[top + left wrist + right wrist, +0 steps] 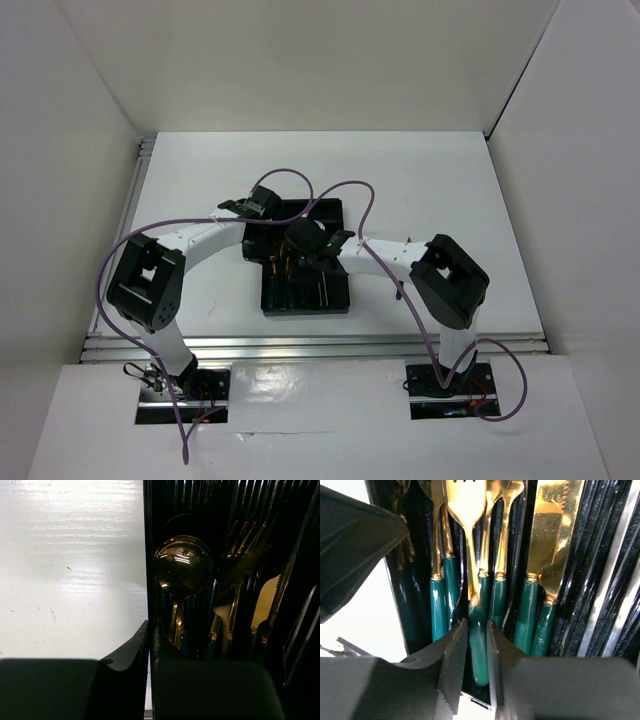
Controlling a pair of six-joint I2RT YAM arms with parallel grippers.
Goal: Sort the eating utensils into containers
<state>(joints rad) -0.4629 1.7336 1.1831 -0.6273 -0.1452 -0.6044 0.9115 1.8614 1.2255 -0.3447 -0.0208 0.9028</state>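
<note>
R pincer [476, 626] opening around fork [468, 540] handle in tray [330, 212], L pincer [150, 630] pressed together at tray edge nr spoon [182, 567]

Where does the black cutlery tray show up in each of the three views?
Top external: black cutlery tray mid-table, partly hidden by the arms.
Left wrist: right half of the picture, its left wall beside the white table.
Right wrist: fills most of the frame, ridged floor at right.
Shared landmark: the gold forks lying in it; the right gripper opens around one fork's green handle.
</note>
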